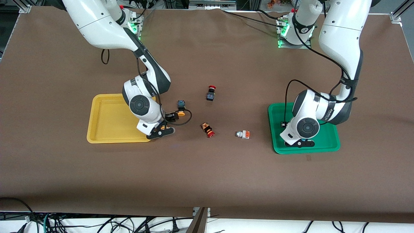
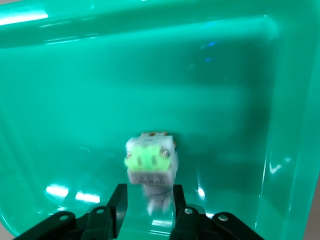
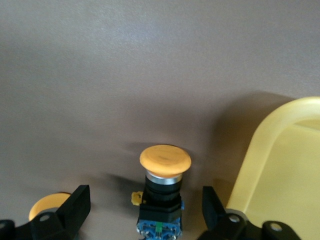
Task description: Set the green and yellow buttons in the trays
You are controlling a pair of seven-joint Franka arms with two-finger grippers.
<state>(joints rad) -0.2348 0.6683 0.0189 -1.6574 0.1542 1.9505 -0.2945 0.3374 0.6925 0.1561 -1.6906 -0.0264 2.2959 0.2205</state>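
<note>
A second yellow cap [image 3: 47, 206] is half hidden by the right gripper's fingers [image 3: 75, 207].

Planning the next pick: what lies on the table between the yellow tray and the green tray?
In the front view, between the yellow tray and green tray: two yellow-capped buttons, two red-capped buttons, and a white button.

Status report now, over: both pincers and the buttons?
Left pincer over green tray, opening at green button. Right pincer open around yellow button beside yellow tray. Nothing blocking.
</note>
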